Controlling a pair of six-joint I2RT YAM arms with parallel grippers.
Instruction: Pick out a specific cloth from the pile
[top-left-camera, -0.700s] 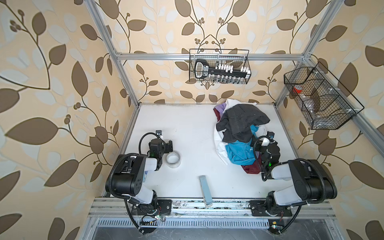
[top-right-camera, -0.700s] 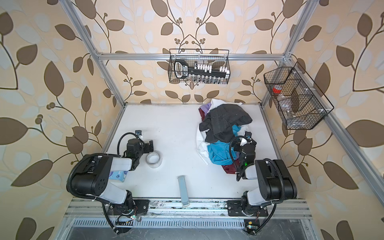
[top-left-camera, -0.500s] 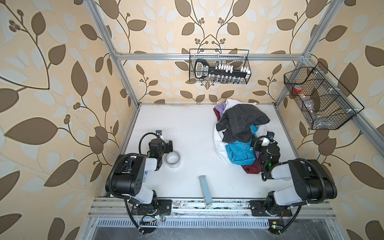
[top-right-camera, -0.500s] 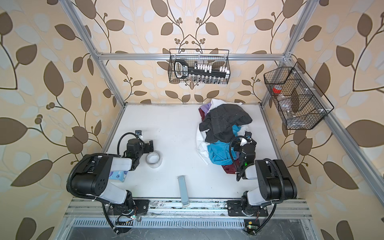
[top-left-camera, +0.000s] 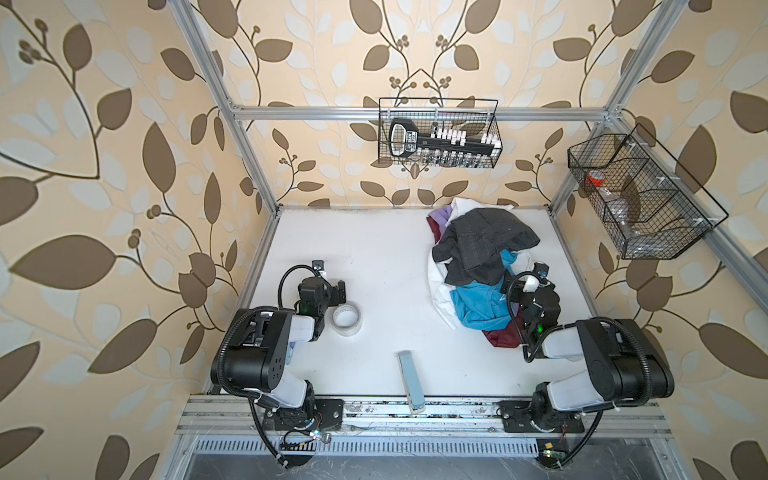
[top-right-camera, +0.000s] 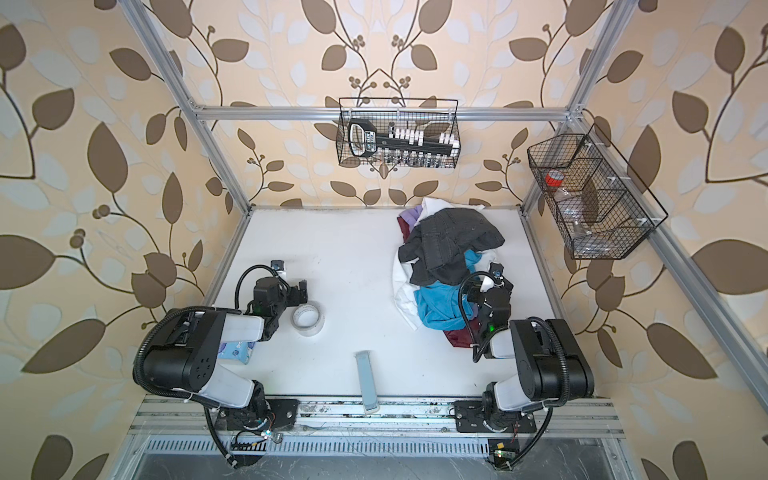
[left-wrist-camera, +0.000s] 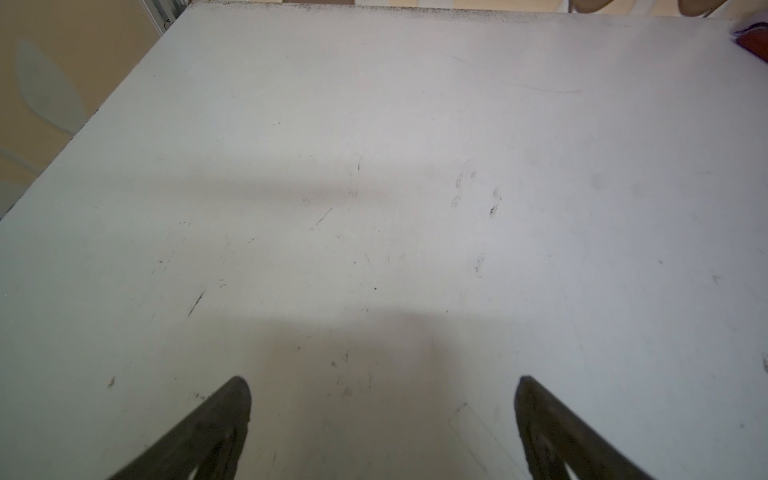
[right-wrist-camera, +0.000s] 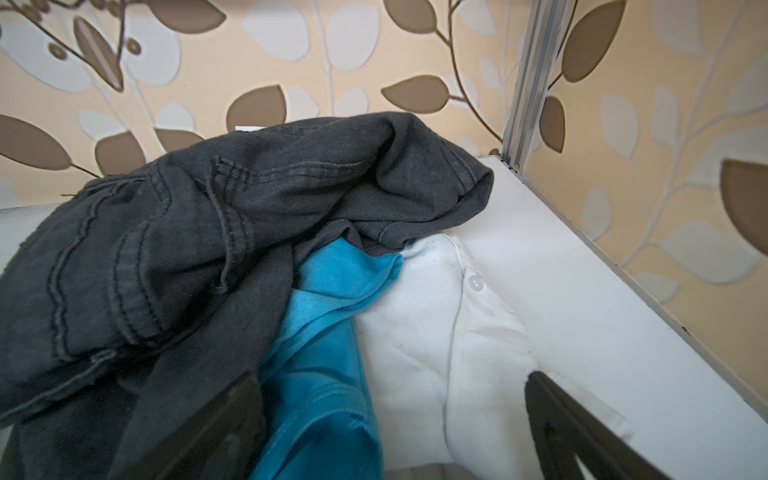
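One pile (top-left-camera: 478, 266) of clothes lies on the right half of the white table (top-left-camera: 374, 257), toward the far right corner. Five garments can be counted in it: one dark grey denim garment (top-left-camera: 482, 245) on top, one turquoise-blue cloth (top-left-camera: 478, 307) showing below the denim's near edge, one white shirt (right-wrist-camera: 436, 332) with a button, one maroon fabric (top-left-camera: 500, 336) at the near edge and one lilac cloth (top-left-camera: 441, 215) at the far edge. In the right wrist view the turquoise cloth (right-wrist-camera: 324, 353) runs from under the denim (right-wrist-camera: 187, 249) toward the camera, touching the white shirt beside it.

Two arms are in view. The right gripper (right-wrist-camera: 390, 424) sits at the pile's right side with its two fingers (right-wrist-camera: 557, 419) spread wide, the turquoise cloth and white shirt lying between them; nothing is clamped. In both top views it hangs just over the turquoise patch (top-right-camera: 440, 307).

The left gripper (left-wrist-camera: 382, 399) rests on the left half of the table, well apart from the pile, its two fingers (left-wrist-camera: 224, 415) apart over bare table. Just beside it lies one roll of clear tape (top-left-camera: 347, 319). One slim light-blue bar (top-left-camera: 410, 382) lies at the table's near edge. Two black wire baskets hang on the frame: one far basket (top-left-camera: 438, 137) and one right basket (top-left-camera: 640, 199).
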